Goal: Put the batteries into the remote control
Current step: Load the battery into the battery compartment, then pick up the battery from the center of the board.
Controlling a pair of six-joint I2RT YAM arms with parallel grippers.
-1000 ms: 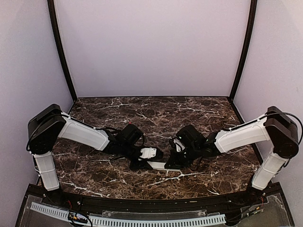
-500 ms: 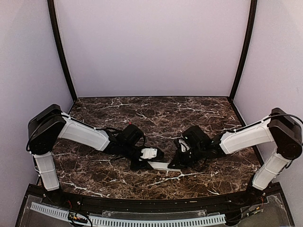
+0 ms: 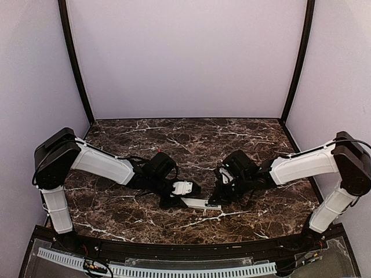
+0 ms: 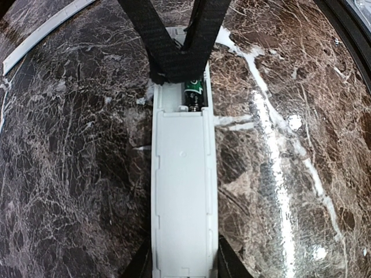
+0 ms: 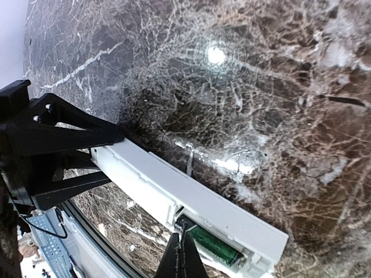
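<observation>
The remote control point(image 4: 182, 191) is a long white bar lying on the marble, back side up, with its battery bay open at the far end. One battery point(image 4: 193, 92) with a green label lies in that bay; it also shows in the right wrist view point(image 5: 215, 247). No second battery is in view. My left gripper point(image 4: 184, 265) is shut on the remote's near end, one finger on each long side. My right gripper point(image 5: 183, 255) is shut with nothing in it, its joined tips pressing at the battery's end in the bay. In the top view the remote point(image 3: 200, 203) spans between the left gripper point(image 3: 174, 200) and the right gripper point(image 3: 215, 200).
A thin flat pale-grey strip point(image 4: 46, 32) lies on the marble to the far left of the remote. The dark marble table point(image 3: 191, 139) is bounded by a black rail at its near edge point(image 3: 185, 249) and by purple walls.
The right arm's wrist has drawn a little to the right while its fingertips stay at the remote's right end. The left arm and the remote have not moved noticeably.
</observation>
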